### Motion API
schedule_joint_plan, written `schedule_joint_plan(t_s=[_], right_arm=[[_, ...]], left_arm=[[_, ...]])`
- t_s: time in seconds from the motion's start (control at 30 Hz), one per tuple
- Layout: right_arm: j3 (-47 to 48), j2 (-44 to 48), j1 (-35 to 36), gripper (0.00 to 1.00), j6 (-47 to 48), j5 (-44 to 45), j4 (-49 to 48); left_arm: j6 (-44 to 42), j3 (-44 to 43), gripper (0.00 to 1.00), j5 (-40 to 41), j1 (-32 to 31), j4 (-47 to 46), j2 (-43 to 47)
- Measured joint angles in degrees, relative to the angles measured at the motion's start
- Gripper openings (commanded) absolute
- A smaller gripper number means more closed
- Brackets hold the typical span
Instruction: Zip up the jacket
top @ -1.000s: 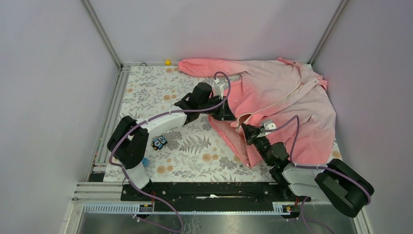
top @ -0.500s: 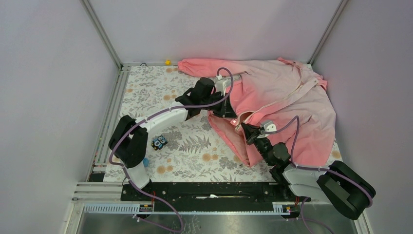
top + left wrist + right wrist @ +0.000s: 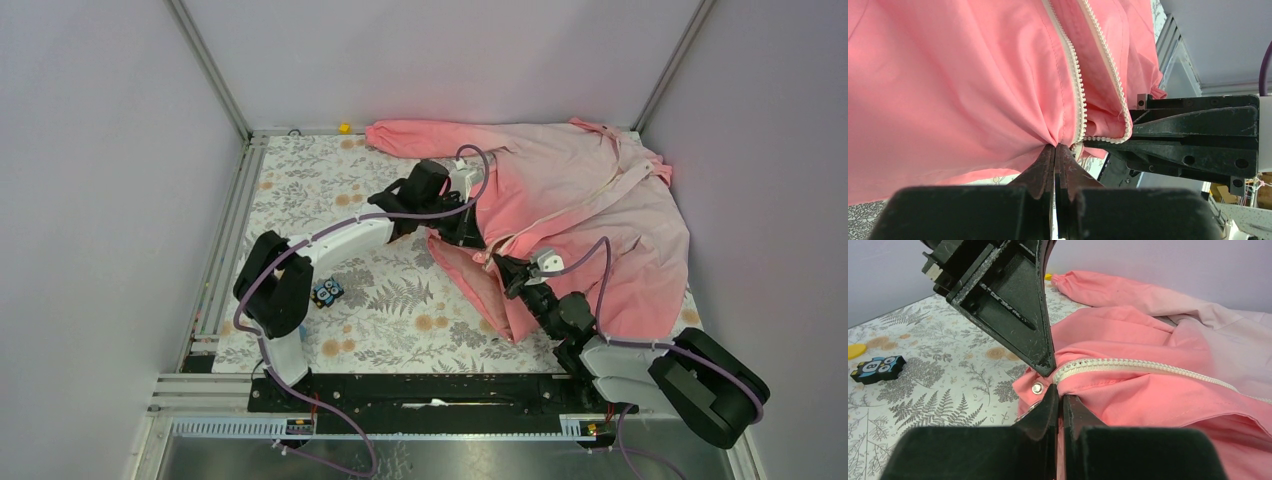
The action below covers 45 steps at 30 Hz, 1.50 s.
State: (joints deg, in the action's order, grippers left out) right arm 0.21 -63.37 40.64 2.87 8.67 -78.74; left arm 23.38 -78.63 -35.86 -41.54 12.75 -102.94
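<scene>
The pink jacket (image 3: pixel 590 200) lies spread over the right half of the table, its front hem folded back near the middle. My left gripper (image 3: pixel 476 240) is shut on a pinch of pink fabric (image 3: pixel 948 75) right beside the white zipper teeth (image 3: pixel 1075 85); the tips meet at the gripper (image 3: pixel 1055 146). Close by, my right gripper (image 3: pixel 505 266) is shut on the jacket's lower edge (image 3: pixel 1168 400), just under the zipper tape (image 3: pixel 1148 367) and next to a silver snap (image 3: pixel 1037 388). Its jaws (image 3: pixel 1059 390) are pressed onto cloth. The left gripper's black finger (image 3: pixel 1013 305) almost touches them.
A small black-and-blue toy block (image 3: pixel 326 291) lies on the floral tablecloth (image 3: pixel 390 310) left of the jacket, also seen as the block (image 3: pixel 877 368). A yellow disc (image 3: pixel 854 350) sits beyond it. A yellow piece (image 3: pixel 344 127) rests at the back edge. Walls enclose the table.
My left arm has turned a little, keeping its pinch of the jacket's front edge. The right gripper has barely moved.
</scene>
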Motion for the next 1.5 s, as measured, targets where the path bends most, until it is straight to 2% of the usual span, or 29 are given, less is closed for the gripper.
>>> schedule_joint_plan(t_s=[0.3, 0.77, 0.87, 1.03, 1.13, 1.27, 1.4, 1.47, 1.5], right_arm=[[0.0, -2.1, 0.0, 0.00, 0.3, -1.2, -0.1], [0.0, -0.1, 0.0, 0.00, 0.3, -1.3, -0.5], [0.0, 0.7, 0.0, 0.00, 0.3, -1.3, -0.5], [0.0, 0.8, 0.0, 0.00, 0.3, -1.2, -0.4], [0.0, 1.2, -0.1, 0.00, 0.3, -1.2, -0.3], [0.0, 2.0, -0.1, 0.00, 0.3, -1.2, -0.4], [0.0, 2.3, -0.1, 0.00, 0.3, -1.2, -0.4], [0.0, 2.3, -0.1, 0.00, 0.2, -1.2, -0.4], [0.0, 2.3, -0.1, 0.00, 0.2, -1.2, -0.4]], left_arm=[[-1.7, -1.1, 0.00, -2.7, 0.0, 2.3, -0.2], [-1.2, -1.0, 0.00, -6.9, 0.7, 1.1, -0.2], [-0.7, -1.0, 0.10, -7.1, 0.8, 0.5, -0.2], [0.0, -0.1, 0.31, -7.1, 0.8, -0.2, -0.2], [0.5, 1.0, 0.39, -7.1, 0.9, -0.5, 0.0], [0.6, 2.1, 0.45, -7.0, 1.1, -0.7, 0.5], [0.7, 2.4, 0.43, -7.0, 1.2, -0.8, 0.7], [0.7, 2.4, 0.36, -7.0, 1.2, -0.9, 0.7], [0.7, 2.5, 0.29, -7.0, 1.2, -0.9, 0.7]])
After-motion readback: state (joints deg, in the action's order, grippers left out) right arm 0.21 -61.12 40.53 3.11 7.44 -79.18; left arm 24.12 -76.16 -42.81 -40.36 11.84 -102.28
